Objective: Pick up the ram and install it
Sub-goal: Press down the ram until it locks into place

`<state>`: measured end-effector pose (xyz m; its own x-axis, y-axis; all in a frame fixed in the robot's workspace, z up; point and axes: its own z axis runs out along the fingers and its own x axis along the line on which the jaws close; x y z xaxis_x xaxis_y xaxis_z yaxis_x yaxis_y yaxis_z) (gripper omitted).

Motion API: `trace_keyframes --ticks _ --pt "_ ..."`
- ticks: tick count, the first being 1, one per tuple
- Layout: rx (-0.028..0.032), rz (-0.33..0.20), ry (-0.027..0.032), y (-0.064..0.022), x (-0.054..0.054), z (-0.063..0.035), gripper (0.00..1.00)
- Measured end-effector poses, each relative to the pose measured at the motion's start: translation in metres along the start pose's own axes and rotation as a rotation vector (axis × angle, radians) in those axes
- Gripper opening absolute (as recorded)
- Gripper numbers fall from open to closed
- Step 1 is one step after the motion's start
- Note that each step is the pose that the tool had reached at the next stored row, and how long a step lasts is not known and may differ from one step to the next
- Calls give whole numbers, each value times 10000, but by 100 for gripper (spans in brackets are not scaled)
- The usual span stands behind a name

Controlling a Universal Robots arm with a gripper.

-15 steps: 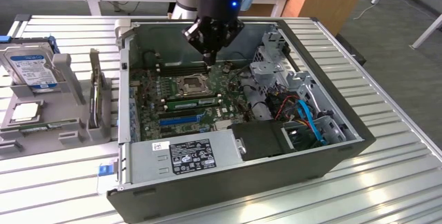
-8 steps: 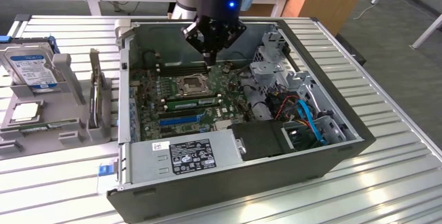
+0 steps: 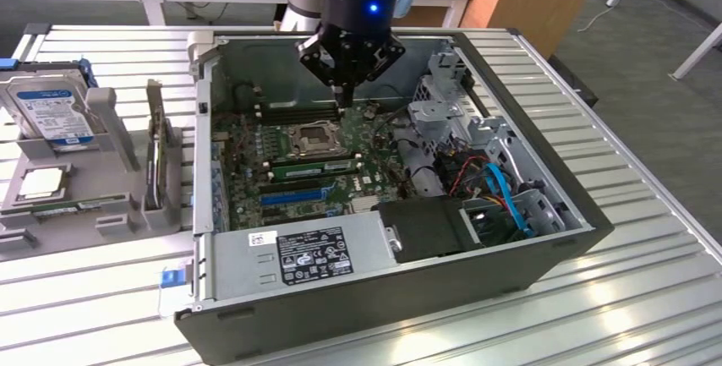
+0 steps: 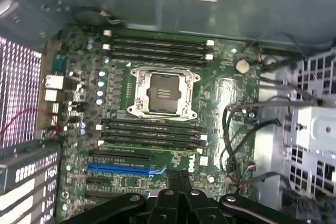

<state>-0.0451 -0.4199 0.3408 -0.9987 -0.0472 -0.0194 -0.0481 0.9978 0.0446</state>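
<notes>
Gripper closed and empty above the open computer case; ram installed beside the CPU socket.

The gripper (image 3: 341, 87) is positioned inside the computer case (image 3: 451, 273), above the motherboard (image 3: 373, 142), with its fingertips pressed together and nothing held between them. In the exterior view, its tip is located just over the black memory slots (image 3: 296, 112) on the far side of the CPU socket (image 3: 314, 139). The ram (image 3: 311, 164), a narrow green stick, is seated in a slot on the near side of the socket. In the wrist view, the closed fingers (image 4: 178, 182) are seen over the lower motherboard edge, near the blue expansion slot (image 4: 123, 169). At the exterior view's left, a grey parts holder (image 3: 62, 205) is set on the slatted table (image 3: 631, 298), with a hard drive (image 3: 47, 111) standing in it.
</notes>
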Motion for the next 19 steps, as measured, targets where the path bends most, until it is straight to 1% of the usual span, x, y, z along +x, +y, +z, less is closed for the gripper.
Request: trace_keyframes --ticks 2,11,19 --pt "4 234 -10 0 0 1 10" --pt "5 249 -12 1 3 0 10" --pt "5 251 -10 5 98 0 10"
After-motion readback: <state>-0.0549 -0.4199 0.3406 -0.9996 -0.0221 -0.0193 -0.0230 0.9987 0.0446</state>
